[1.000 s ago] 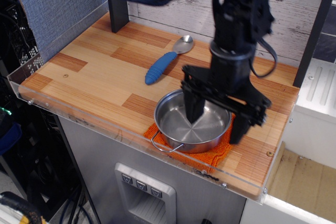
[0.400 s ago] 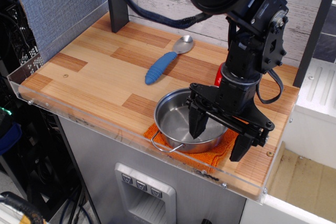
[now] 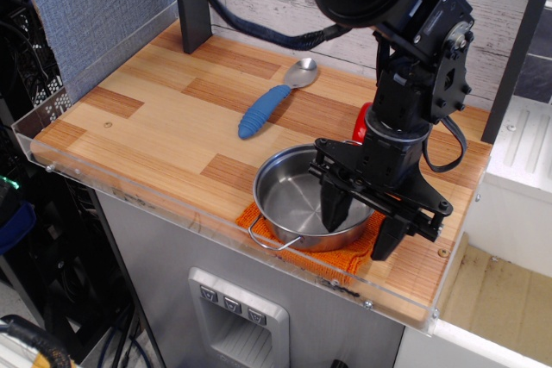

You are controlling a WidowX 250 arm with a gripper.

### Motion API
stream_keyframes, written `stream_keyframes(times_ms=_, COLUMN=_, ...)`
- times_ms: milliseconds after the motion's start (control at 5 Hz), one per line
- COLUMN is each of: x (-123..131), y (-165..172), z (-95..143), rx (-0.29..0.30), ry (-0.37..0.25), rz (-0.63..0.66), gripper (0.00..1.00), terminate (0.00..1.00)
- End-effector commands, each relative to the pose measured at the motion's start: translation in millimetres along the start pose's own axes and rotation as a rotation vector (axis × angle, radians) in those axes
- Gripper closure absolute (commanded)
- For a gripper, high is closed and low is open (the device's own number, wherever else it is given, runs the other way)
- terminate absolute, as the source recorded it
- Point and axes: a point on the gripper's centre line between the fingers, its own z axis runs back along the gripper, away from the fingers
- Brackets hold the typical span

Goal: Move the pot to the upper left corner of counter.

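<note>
Near the counter's point(image 3: 155, 118) front edge we see the pot point(image 3: 297, 204) resting on an orange cloth point(image 3: 345, 256). Our gripper point(image 3: 362, 223) straddles its rim at 3 o'clock, fingers spread wide, gripping nothing. At 11 o'clock, well apart, lies a blue-handled spoon point(image 3: 267, 107).

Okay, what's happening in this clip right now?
A single black robot arm has its open gripper lowered over the right rim of the stainless-steel pot, one finger inside the bowl and the other outside. The pot sits on an orange knitted cloth near the front right of the wood-plank counter, so it has not been moved to the upper left corner yet. A blue-handled spoon lies behind it, untouched.
</note>
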Motion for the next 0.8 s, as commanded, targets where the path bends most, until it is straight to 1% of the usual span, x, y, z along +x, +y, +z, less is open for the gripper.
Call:
stream_keyframes(times_ms=0, x=7, y=3, z=8, rx=-0.006, ry=-0.032, rz=0.008, gripper=1.0, terminate=0.0)
stream_keyframes(times_ms=200, x=9, y=2, z=11, rx=-0.004, ry=-0.034, rz=-0.006, gripper=1.0, terminate=0.0)
stream_keyframes(times_ms=600, x=13, y=0, z=30, rx=0.03, ry=-0.046, rz=-0.046, gripper=1.0, terminate=0.0)
